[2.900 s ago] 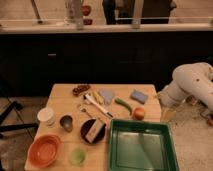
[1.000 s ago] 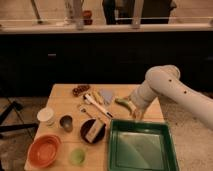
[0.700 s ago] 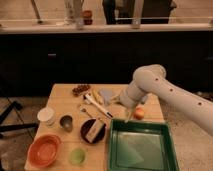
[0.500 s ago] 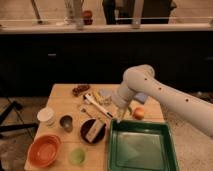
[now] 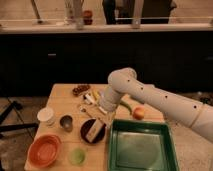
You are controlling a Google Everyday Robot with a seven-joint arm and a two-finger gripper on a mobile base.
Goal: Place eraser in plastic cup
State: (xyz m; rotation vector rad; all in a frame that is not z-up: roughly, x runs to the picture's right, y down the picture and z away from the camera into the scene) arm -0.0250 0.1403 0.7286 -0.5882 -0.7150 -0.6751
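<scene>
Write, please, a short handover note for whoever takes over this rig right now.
Gripper: open, empty, low over the table just beyond the dark plate.
Eraser: lying on that plate, not gripped.
Plastic cup: upright near the front edge, beside the orange bowl.
Done: nothing placed yet.
Left: grasp the eraser, carry it to the cup, release it inside.
</scene>
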